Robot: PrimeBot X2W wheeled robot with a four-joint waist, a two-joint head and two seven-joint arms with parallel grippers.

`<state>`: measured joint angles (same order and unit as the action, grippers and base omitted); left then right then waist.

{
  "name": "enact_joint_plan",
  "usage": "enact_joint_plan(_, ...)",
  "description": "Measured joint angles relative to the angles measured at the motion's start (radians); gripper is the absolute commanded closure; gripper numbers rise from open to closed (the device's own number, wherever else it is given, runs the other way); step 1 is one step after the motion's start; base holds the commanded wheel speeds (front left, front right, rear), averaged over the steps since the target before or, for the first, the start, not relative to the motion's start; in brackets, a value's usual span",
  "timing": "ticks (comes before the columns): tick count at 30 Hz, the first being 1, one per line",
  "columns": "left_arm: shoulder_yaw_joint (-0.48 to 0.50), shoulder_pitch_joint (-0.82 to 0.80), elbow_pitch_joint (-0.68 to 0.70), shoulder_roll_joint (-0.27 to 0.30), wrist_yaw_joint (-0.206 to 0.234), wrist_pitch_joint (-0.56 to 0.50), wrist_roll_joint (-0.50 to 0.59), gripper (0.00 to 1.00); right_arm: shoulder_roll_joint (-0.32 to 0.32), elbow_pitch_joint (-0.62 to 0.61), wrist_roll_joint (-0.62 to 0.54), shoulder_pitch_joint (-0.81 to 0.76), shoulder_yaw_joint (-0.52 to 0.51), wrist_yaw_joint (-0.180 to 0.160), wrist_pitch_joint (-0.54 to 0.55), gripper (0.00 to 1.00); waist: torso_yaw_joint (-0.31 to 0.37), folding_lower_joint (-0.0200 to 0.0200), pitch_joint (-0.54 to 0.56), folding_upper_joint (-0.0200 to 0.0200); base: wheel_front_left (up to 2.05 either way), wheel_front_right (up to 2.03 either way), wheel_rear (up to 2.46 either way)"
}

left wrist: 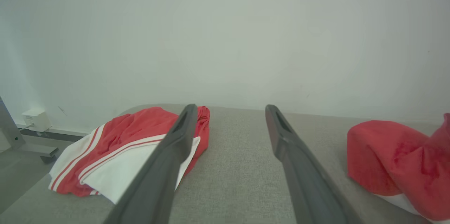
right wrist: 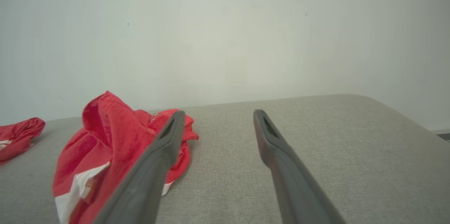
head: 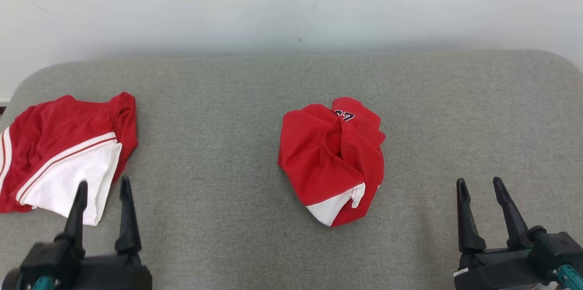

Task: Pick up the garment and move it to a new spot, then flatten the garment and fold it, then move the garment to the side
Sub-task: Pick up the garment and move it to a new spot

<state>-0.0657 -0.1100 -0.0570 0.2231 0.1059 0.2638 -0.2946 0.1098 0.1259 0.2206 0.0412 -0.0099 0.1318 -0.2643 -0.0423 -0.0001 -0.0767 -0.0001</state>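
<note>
A crumpled red garment (head: 331,160) with white trim and a dark number lies bunched in the middle of the grey padded surface (head: 218,144); it shows at the right edge of the left wrist view (left wrist: 397,160) and at the left of the right wrist view (right wrist: 105,157). My left gripper (head: 103,187) stands open at the lower left, nothing between its fingers, well to the left of that garment. My right gripper (head: 480,185) is open at the lower right, empty, a short way right of it. In the wrist views the left gripper (left wrist: 229,108) and right gripper (right wrist: 217,113) are both spread over bare fabric.
A second red and white garment (head: 59,153) lies loosely folded at the far left, just beyond my left fingertips (left wrist: 116,153), its tip at the left edge (right wrist: 17,136). A pale wall (head: 291,3) runs behind. A white box and a metal leg (left wrist: 31,125) sit off the left edge.
</note>
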Motion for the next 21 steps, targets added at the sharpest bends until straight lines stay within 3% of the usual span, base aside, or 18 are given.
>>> enact_joint_plan(3, 0.037, 0.057, 0.009, -0.027, -0.024, 0.0, 0.015, 0.0, 0.001, 0.001, 0.0, -0.002, 0.011, 0.0, 0.0, 0.0, -0.006, 0.0, 0.014, 0.0, 0.0, 0.0, 0.0)
enact_joint_plan(6, 0.053, 0.099, 0.01, -0.064, -0.092, 0.0, 0.035, 0.0, 0.002, 0.007, 0.0, -0.014, 0.022, 0.0, 0.0, 0.0, -0.009, 0.0001, 0.033, 0.0, 0.0, 0.0, 0.0)
enact_joint_plan(10, 0.064, 0.112, -0.006, -0.096, -0.151, 0.0, 0.056, 0.0, 0.005, 0.012, 0.002, -0.021, 0.037, 0.0, 0.0, 0.0, -0.006, 0.0001, 0.046, 0.0001, 0.0, 0.0, 0.0)
enact_joint_plan(16, 0.077, 0.115, -0.033, -0.122, -0.205, 0.0, 0.069, 0.0, 0.007, 0.016, 0.005, -0.022, 0.057, 0.0, 0.0, 0.0, 0.007, 0.0001, 0.049, 0.0001, 0.0, 0.0, 0.0)
enact_joint_plan(21, 0.091, 0.115, -0.049, -0.125, -0.222, 0.0, 0.075, 0.0, 0.007, 0.022, 0.008, -0.024, 0.067, 0.0, 0.0, 0.0, 0.014, 0.0001, 0.046, 0.0001, 0.0, 0.0, 0.0)
